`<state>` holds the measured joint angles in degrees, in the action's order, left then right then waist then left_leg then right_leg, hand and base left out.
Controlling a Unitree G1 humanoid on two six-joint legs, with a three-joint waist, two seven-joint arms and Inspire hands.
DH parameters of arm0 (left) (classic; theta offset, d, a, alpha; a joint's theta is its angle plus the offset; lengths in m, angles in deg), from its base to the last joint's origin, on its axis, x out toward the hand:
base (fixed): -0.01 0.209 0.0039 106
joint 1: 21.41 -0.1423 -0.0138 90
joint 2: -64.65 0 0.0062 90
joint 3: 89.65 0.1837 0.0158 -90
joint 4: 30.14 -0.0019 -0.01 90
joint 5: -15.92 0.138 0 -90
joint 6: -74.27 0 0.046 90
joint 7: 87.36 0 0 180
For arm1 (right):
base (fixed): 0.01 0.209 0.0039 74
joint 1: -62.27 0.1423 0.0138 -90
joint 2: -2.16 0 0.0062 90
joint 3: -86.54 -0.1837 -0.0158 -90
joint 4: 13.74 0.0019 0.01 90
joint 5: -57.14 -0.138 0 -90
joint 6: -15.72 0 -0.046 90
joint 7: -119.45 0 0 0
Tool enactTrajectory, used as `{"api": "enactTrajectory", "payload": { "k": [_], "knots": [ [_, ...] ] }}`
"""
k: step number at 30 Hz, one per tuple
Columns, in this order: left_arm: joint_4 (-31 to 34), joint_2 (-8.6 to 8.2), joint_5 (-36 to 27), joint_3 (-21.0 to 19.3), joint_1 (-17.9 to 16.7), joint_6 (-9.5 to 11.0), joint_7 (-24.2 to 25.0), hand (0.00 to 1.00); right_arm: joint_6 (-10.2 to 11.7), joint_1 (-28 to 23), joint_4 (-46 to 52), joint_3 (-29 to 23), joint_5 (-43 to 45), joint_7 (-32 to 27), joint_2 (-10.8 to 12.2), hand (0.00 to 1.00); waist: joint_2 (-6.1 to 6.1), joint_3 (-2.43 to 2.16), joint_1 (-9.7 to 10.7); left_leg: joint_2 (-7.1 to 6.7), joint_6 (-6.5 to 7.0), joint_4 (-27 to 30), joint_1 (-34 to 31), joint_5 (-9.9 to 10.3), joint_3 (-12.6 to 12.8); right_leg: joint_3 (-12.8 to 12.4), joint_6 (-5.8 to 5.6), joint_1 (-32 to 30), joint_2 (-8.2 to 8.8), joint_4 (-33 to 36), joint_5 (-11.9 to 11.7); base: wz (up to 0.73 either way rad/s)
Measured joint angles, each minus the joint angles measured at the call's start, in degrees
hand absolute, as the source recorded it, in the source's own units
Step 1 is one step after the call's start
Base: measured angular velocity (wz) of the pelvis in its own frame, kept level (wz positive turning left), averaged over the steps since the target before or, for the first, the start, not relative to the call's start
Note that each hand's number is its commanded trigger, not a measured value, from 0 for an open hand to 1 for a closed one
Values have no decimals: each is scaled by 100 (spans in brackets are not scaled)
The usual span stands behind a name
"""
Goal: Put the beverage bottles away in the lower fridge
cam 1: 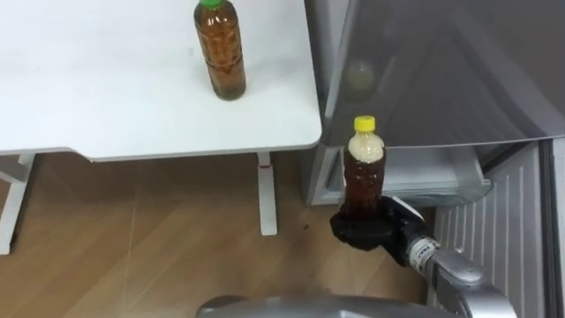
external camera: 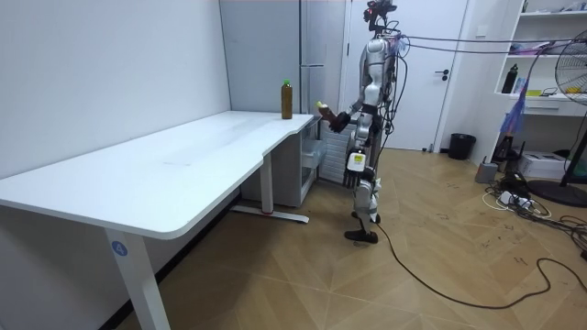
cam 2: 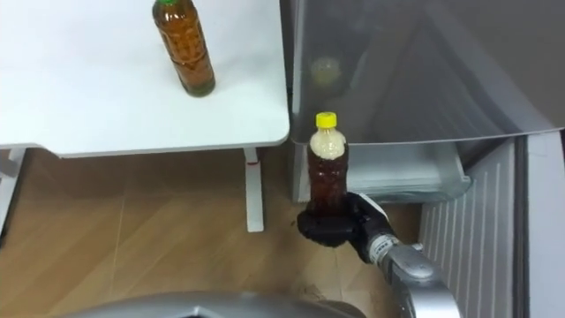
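My right hand (cam 1: 375, 228) is curled round the base of a brown drink bottle with a yellow cap (cam 1: 364, 168), held upright in front of the grey fridge (cam 1: 441, 79). The same bottle (cam 2: 327, 168) and right hand (cam 2: 340, 228) appear lower centre in the right eye view. A second brown bottle with a green cap (cam 1: 221, 49) stands upright on the white table (cam 1: 106, 97), near its right edge. In the room view I stand to the right of the table's end and the fridge (external camera: 321, 55), holding the bottle (external camera: 323, 109) out, with the green-capped bottle (external camera: 286, 99) on the table corner.
The fridge's lower drawer (cam 1: 433, 172) stands pulled out, with a white ribbed panel (cam 1: 503, 230) at its right. The table's white leg (cam 1: 265, 194) stands close to the fridge. A door, shelves, a fan (external camera: 573, 82) and a bin (external camera: 462, 146) fill the room behind me.
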<state>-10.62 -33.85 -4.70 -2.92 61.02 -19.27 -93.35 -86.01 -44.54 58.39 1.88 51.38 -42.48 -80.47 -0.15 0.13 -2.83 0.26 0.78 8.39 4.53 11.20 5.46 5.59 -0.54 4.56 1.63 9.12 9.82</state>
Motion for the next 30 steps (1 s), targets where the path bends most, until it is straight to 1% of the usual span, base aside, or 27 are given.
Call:
{"api": "enactTrajectory", "payload": {
  "k": [2, 3, 6, 7, 8, 10, 14, 19, 22, 27, 30],
  "knots": [
    [138, -9, 180, 138, 39, 17, 45, 0, 12, 0, -123, 3, -5, -57, 3, 100, 28, -10, 13, 0, 0, 1, -27, 0, 12, -6, 0, -49, 1, 29, 0, -4],
    [216, -23, 298, 162, 50, 43, 68, 0, 30, 0, -202, 5, -14, -103, 2, 100, 40, 0, 29, 0, 0, 15, -50, 0, 14, 2, 0, -78, 5, 59, 0, 0],
    [297, -23, 397, 190, 24, 113, 171, 0, 50, 1, -295, 9, -64, -258, 4, 100, 42, 1, 63, 0, 0, 28, -88, -1, 44, -20, 0, -136, 7, 68, 0, -4],
    [304, -21, 415, 204, 28, 122, 183, 0, 118, 15, -371, 12, -110, -310, 3, 100, 37, 5, 66, 0, 1, 28, -93, -1, 56, -45, 0, -150, 5, 70, 0, -8],
    [312, -18, 470, 216, 30, 129, 192, 0, 136, 15, -403, 12, -142, -336, 4, 100, 36, 5, 70, 0, 1, 27, -92, -1, 61, -55, 0, -150, 3, 71, 0, -6],
    [341, -7, 523, 244, 1, 161, 203, 0, 238, 49, -628, 17, -419, -454, 11, 100, 31, 10, 80, -1, 1, 26, -87, -1, 67, -66, 0, -148, 2, 74, 0, 0],
    [390, -7, 520, 251, -57, 222, 204, 0, 247, 63, -880, 10, -913, -616, 9, 100, 33, 16, 97, 1, 1, 25, -81, -1, 77, -80, 0, -155, -3, 75, 0, 0],
    [409, -7, 513, 296, -103, 365, 222, 0, 303, 138, -1139, 10, -1754, -896, 18, 100, 23, 32, 101, 1, 1, 25, -84, -1, 60, -73, 0, -154, -4, 80, 0, 0],
    [418, -6, 514, 295, -125, 391, 223, 0, 369, 204, -1232, 9, -2020, -948, 19, 100, 1, 33, 114, 0, 1, 26, -87, -1, 63, -68, 0, -154, -3, 80, 0, 0],
    [417, 15, 513, 283, -130, 391, 265, 0, 372, 302, -1341, 9, -2200, -1115, 36, 100, -28, 35, 114, -2, 1, 28, -96, 0, 63, -59, 0, -157, 0, 77, 0, 0],
    [415, 9, 517, 219, -131, 385, 283, 0, 371, 341, -1348, 6, -2626, -1181, 33, 100, -30, 35, 97, -2, 1, 34, -105, -1, 60, -34, 0, -155, 5, 75, 0, 0]
  ]
}}
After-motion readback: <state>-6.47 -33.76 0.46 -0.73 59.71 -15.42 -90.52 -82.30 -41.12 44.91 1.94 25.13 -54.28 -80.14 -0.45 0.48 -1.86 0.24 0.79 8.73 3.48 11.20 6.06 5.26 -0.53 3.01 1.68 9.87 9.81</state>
